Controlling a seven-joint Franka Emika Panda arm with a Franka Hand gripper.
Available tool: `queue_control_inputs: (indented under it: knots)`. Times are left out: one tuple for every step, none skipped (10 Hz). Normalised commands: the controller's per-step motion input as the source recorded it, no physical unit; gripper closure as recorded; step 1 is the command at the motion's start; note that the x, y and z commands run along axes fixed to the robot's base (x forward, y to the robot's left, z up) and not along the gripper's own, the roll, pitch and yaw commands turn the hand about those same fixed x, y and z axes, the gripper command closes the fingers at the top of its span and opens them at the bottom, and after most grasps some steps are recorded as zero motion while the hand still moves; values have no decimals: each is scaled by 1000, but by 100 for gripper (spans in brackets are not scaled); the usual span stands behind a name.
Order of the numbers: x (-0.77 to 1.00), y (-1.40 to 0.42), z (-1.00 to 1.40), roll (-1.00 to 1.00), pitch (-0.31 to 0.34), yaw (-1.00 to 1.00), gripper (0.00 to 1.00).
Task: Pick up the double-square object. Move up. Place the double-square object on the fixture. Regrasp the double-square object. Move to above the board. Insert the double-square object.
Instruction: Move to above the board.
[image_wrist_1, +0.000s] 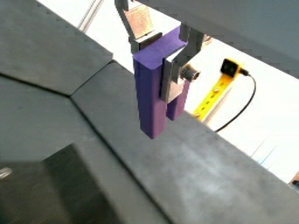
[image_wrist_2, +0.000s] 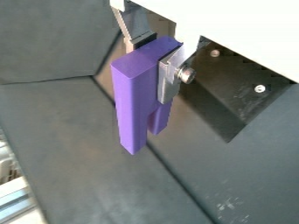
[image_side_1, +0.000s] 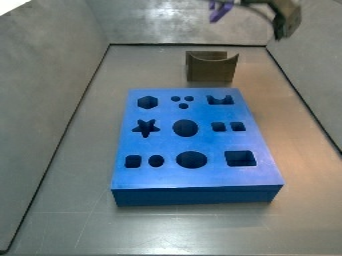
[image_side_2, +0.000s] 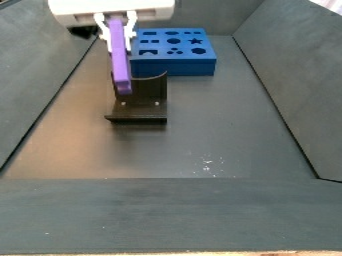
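My gripper (image_wrist_1: 162, 54) is shut on the double-square object (image_wrist_1: 152, 98), a light-purple elongated block that hangs lengthwise down from the fingers. Both wrist views show this grip, gripper (image_wrist_2: 149, 54) and block (image_wrist_2: 135, 101). In a side view the gripper (image_side_2: 118, 28) holds the block (image_side_2: 119, 65) in the air over the olive-brown fixture (image_side_2: 139, 110). In a side view only a purple tip (image_side_1: 218, 10) shows at the frame's edge, well above the fixture (image_side_1: 211, 66). The blue board (image_side_1: 201, 195) with dark cut-outs lies on the floor beyond the fixture (image_side_2: 187, 68).
Dark grey sloped walls enclose the work floor on both sides. A yellow sensor (image_wrist_1: 216, 87) with a black cable lies outside the enclosure. A dark perforated plate (image_wrist_2: 239, 96) shows beneath the gripper.
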Motion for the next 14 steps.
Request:
queue_control_inputs:
  knots:
    - [171, 212, 1000, -19, 65, 68, 100]
    - [169, 208, 1000, -23, 72, 67, 100]
    - [164, 192, 1000, -27, 96, 64, 100]
    - [162, 185, 1000, -28, 106, 65, 100]
    - [158, 170, 1000, -36, 119, 72, 100]
    - [155, 163, 1000, -42, 125, 82, 100]
    - [148, 146, 1000, -52, 130, 94, 100]
    - [147, 140, 1000, -56, 127, 100, 100]
    - [142, 121, 1000, -62, 129, 115, 100]
    - [137, 112, 1000, -60, 126, 118, 100]
    - [129, 95, 1000, -60, 110, 126, 100]
    - [127, 87, 1000, -61, 105, 127, 100]
    - [121, 68, 1000, -62, 100, 128, 100]
    - [119, 53, 1000, -65, 92, 123, 100]
